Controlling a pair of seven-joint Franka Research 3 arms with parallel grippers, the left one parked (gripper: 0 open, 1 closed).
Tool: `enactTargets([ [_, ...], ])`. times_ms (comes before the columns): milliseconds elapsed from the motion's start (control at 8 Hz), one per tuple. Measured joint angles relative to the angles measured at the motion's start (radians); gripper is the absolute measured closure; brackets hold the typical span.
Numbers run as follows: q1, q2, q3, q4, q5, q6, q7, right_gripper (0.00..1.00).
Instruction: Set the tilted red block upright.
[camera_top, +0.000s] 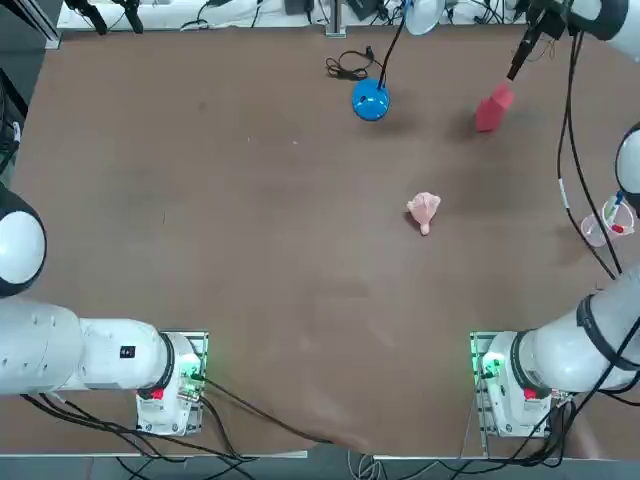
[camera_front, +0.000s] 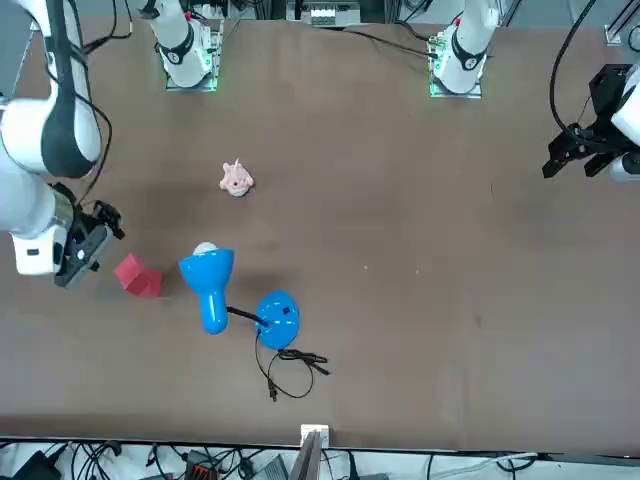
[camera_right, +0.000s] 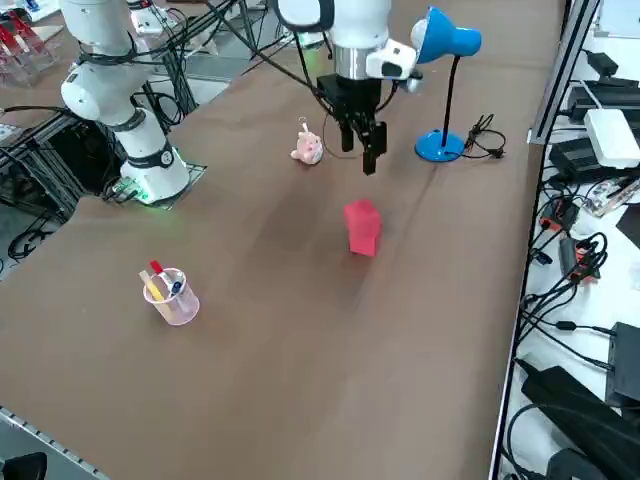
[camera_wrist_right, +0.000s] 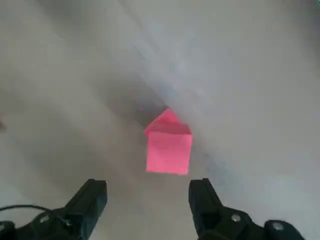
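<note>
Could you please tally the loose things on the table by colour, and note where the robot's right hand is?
Red: 1, the red block
Blue: 1, the desk lamp
Pale pink: 1, the lumpy figure
Clear: 1, the cup of pens
Total: 4
The right hand hangs open above the block, holding nothing.

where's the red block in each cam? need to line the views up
Top view: red block, upper right, right of the blue lamp.
Front view: red block, left side, left of the lamp.
Right side view: red block, centre, below the open right gripper.
Right wrist view: red block, centre, beyond the open fingers, untouched.
Shared landmark: the blue lamp; it is not in the wrist view.
</note>
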Motion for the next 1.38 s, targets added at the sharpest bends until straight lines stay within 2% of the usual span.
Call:
enactTargets([
  [375, -0.002, 0.043, 0.0, -0.038, 0.0, 0.115, -0.009, 0.0],
  [1375, -0.026, 0.101, 0.0, -0.071, 0.001, 0.202, 0.036, 0.0],
])
